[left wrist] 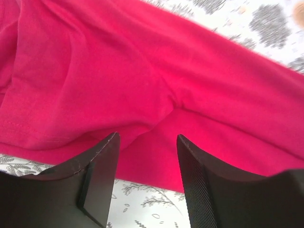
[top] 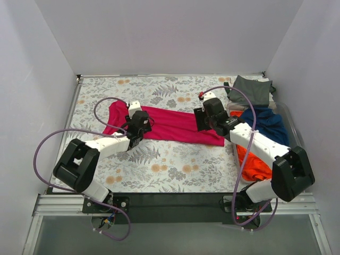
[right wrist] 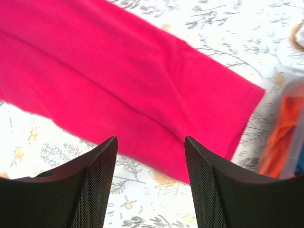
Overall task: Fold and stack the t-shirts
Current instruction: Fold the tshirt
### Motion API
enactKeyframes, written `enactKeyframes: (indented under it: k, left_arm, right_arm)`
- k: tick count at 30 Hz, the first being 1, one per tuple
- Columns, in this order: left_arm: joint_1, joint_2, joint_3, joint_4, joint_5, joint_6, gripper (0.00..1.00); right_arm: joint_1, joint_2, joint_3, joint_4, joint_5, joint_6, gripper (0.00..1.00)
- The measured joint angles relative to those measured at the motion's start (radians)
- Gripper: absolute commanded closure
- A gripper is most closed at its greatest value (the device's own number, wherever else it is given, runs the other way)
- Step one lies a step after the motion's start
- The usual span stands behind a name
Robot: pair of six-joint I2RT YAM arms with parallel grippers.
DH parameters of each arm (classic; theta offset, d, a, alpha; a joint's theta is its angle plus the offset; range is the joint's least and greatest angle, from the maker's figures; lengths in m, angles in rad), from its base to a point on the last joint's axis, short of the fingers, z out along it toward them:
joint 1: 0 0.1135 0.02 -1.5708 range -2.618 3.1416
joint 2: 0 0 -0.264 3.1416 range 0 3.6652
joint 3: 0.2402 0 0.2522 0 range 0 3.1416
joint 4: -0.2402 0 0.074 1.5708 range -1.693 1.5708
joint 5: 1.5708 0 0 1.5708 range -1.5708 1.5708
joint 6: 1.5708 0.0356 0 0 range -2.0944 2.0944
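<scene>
- No words, numbers or signs to read in any view.
- Pink shirt (top: 175, 125): plain cloth, no print or tag showing.
- Tablecloth (top: 175, 164): only flowers and leaves, no letters.

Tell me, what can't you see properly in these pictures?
- Orange t-shirt: top view, the right arm covers most of it; right wrist view, the edge cuts it off.
- Navy t-shirt: top view, partly behind the right arm, crumpled, shape unclear.
- Magenta-pink t-shirt: top view, left arm and right arm cover parts; both wrist views cut it off.
</scene>
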Motion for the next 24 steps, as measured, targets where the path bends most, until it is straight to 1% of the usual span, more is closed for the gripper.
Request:
enactKeyframes:
  k: [5,11,16,24]
  left_arm:
    - [-0.014,0.08,0.001,-0.029,-0.056,-0.001,0.58]
    - [-0.018,0.154,0.019,-0.08,-0.126,-0.002,0.57]
    - [-0.018,0.163,0.029,-0.083,-0.149,0.003,0.57]
    - [-0.018,0.165,0.029,-0.043,-0.15,0.022,0.57]
  right_arm:
    - [-0.046,-0.032,-0.032,0.005,-0.002,0.006,0.46]
    - [-0.047,-0.035,-0.05,0.004,-0.013,0.006,0.46]
    - [-0.047,-0.04,-0.05,0.005,-0.024,0.006,0.46]
    - [-0.047,-0.042,-0.051,0.006,-0.031,0.006,0.46]
